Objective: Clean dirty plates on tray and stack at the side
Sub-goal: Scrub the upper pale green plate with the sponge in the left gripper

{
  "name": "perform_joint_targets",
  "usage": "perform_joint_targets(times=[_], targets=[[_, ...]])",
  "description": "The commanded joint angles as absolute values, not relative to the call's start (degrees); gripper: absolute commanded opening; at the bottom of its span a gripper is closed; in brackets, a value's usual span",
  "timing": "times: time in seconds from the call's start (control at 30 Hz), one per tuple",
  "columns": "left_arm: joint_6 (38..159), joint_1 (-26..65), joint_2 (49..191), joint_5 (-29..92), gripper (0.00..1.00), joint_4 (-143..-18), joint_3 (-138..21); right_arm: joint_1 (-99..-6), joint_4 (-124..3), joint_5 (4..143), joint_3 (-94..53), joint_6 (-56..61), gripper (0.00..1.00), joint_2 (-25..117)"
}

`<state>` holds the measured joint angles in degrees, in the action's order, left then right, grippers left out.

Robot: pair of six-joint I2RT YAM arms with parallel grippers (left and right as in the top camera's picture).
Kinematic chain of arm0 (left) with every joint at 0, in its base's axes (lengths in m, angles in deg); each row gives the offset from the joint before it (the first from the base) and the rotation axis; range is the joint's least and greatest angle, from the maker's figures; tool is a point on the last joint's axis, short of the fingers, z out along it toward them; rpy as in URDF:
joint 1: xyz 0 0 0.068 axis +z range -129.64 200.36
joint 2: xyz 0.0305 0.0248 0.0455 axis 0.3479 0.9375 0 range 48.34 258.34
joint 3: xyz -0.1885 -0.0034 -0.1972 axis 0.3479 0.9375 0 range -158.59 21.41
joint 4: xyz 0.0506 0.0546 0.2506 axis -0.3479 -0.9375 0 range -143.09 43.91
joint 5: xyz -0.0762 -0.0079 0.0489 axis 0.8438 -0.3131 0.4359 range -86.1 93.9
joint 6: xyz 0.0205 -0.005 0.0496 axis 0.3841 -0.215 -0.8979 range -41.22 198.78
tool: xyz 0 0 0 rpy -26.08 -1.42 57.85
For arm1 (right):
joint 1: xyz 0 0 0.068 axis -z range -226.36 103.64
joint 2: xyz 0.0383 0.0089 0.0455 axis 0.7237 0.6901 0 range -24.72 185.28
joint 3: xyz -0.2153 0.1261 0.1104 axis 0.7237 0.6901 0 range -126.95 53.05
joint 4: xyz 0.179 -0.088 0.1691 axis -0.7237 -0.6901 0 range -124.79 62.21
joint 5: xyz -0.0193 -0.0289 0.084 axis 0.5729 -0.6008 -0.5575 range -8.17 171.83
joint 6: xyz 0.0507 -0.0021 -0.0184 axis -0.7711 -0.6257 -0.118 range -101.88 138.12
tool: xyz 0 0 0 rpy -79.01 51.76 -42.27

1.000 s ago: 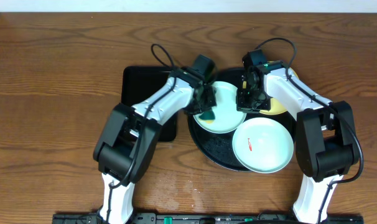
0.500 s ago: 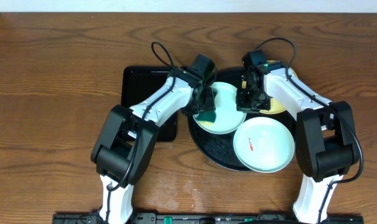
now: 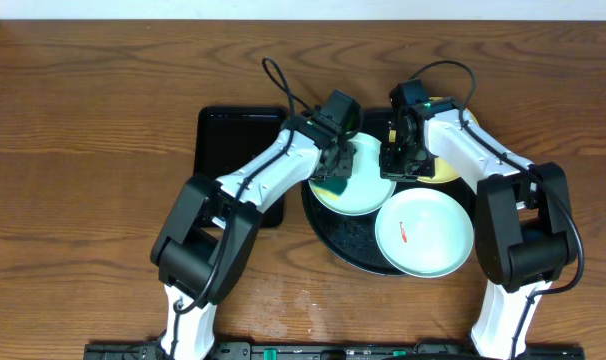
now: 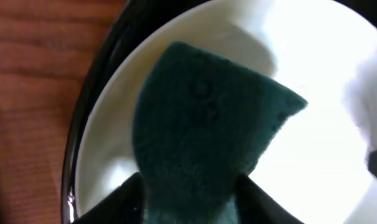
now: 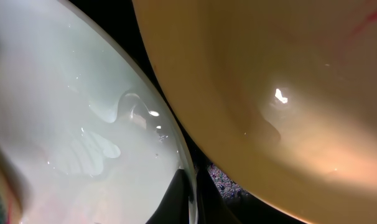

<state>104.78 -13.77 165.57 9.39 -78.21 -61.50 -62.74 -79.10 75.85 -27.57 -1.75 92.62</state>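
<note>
The round black tray [image 3: 348, 248] holds three plates. My left gripper [image 3: 335, 178] holds a green sponge [image 4: 201, 130] and presses it onto the left pale blue plate [image 3: 363, 192], which also shows in the left wrist view [image 4: 313, 93]. My right gripper [image 3: 393, 168] is shut on that plate's right rim [image 5: 188, 186]. The pale yellow plate [image 3: 448, 168] lies behind the right arm and fills the right half of the right wrist view [image 5: 269, 93]. A second pale blue plate [image 3: 423, 232] with a small red smear lies at the tray's front right.
A rectangular black tray [image 3: 228, 150] lies left of the round tray, partly under my left arm. Brown wooden table [image 3: 83, 200] surrounds both trays. A pale wall edge runs along the back.
My left gripper has turned a little on the left blue plate with the sponge. The right arm and the plates have stayed put.
</note>
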Motion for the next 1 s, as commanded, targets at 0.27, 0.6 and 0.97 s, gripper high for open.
perform_joint_targets(times=[0.27,0.6,0.97], targets=[[102.79,-18.64,167.1,5.57,0.08,-77.31,-60.43,-62.96,-79.49,79.0,-26.28,-1.1,0.01,93.65],[111.25,-17.68,169.59,7.29,0.07,-78.82,-59.47,-62.96,-79.91,79.0,-26.28,-1.1,0.01,93.65],[104.63,-10.56,169.61,-5.64,0.07,-84.02,-61.94,-62.96,-80.35,79.02,-26.28,-1.08,0.01,93.65]])
